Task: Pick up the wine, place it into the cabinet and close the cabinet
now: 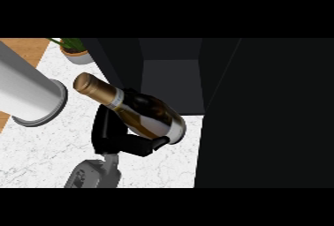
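**While the left hand holds it: wine bottle before the open cabinet**

1. Left hand. Black, on a grey forearm that comes in from the lower edge, left of the middle. It is closed round the lower body of the wine bottle. Its fingers curl under the glass near the base, and more black shows over the bottle's far side. Most of the palm lies behind the bottle and to its left.

2. Wine bottle. Dark glass with a pale label and gold foil on the neck. It is carried in the hand and tilted. The neck points up and to the left, away from the hand, and the base sits to the hand's right. It lies in front of the cabinet's opening. Whether the base has crossed the front edge cannot be told.

3. Cabinet. Black, to the right of the hand and beyond it, filling the right side of the view. Its grey inner wall shows just beyond the bottle. A dark panel stands beyond the hand, left of the opening. Whether this is the door cannot be told.

4. Counter. White marbled top, under the hand and to its left.

5. Paper towel roll. White, on a round grey base, well to the left of the hand.

6. Potted plant. Beyond the hand at the counter's far edge, just left of the dark panel.
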`<state>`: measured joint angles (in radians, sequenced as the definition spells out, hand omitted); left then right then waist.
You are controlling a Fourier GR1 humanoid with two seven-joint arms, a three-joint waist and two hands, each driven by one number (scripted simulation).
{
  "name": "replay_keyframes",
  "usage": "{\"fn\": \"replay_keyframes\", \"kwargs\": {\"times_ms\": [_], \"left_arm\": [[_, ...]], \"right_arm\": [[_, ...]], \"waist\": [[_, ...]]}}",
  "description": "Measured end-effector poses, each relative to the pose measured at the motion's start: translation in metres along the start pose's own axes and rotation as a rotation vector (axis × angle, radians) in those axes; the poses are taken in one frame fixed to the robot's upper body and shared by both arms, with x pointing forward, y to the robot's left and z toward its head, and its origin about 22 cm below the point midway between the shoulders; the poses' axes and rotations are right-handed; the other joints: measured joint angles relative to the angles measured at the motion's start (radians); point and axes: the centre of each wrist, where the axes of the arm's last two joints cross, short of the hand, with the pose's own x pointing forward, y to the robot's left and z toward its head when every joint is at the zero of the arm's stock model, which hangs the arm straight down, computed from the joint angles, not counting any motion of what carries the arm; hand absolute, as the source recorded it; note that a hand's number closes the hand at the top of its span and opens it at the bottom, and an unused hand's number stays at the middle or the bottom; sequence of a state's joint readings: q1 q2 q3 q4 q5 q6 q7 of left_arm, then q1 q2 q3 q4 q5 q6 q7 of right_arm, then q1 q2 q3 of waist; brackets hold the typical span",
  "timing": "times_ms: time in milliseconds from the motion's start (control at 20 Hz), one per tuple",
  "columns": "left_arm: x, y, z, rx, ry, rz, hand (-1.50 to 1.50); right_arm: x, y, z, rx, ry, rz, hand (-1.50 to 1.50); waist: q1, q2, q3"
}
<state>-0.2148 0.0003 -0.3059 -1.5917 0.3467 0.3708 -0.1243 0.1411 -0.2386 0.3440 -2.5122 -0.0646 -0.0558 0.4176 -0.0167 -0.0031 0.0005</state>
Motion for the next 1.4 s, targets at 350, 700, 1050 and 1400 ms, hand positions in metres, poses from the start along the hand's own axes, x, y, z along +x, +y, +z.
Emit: {"fn": "replay_keyframes", "kwargs": {"times_ms": [350,700,1050,1400], "left_arm": [[-0.010,-0.026,-0.020,0.045,0.035,-0.053,1.50],[-0.034,-0.030,-0.036,0.078,0.061,-0.119,1.50],[-0.068,-0.026,-0.035,0.100,0.100,-0.145,1.50],[-0.090,-0.014,-0.037,0.128,0.110,-0.130,1.50]], "right_arm": [[-0.004,-0.001,0.005,0.000,-0.004,-0.008,-1.50],[-0.001,-0.002,0.002,0.001,0.001,-0.003,-1.50],[-0.002,-0.004,0.003,0.012,0.000,0.002,-1.50],[-0.002,-0.005,0.003,0.014,0.004,-0.003,-1.50]], "waist": [[-0.007,0.001,0.000],[-0.008,0.004,-0.001],[-0.016,0.005,-0.001],[-0.019,0.006,-0.001]]}}
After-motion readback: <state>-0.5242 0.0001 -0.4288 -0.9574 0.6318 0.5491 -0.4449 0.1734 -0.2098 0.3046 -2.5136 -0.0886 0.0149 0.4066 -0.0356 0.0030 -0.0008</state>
